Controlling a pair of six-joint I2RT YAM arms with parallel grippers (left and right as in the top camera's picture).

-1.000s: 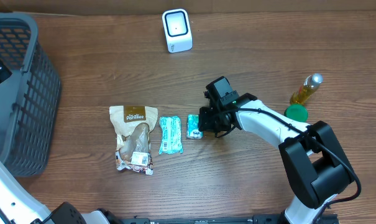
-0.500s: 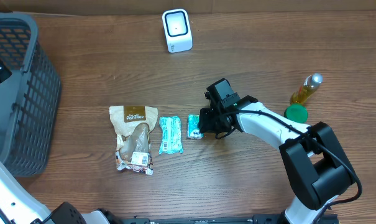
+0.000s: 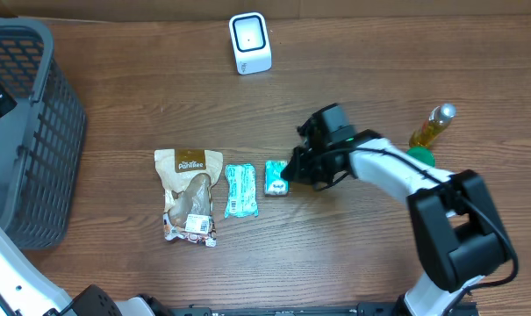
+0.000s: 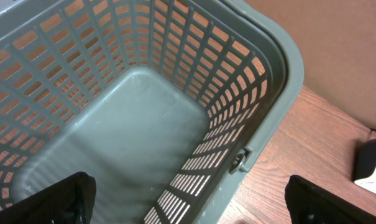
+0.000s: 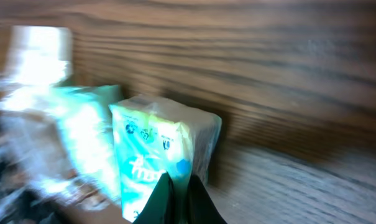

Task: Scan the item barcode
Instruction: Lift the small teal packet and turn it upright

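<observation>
overhead camera looks straight down on the wooden table [image 3: 379, 53], whole layout in frame. left wrist camera hangs close above the grey basket [image 4: 132, 124], seen at overhead's left edge. right wrist camera, low and blurred, faces the teal packet [image 5: 156, 155] at overhead's centre.

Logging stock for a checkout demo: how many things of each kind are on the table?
Teal plastic-wrapped packets: 2
Brown snack pouch: 1
Yellow bottle: 1
Green round lid: 1
White barcode scanner: 1
Grey plastic basket: 1
Total: 7
</observation>
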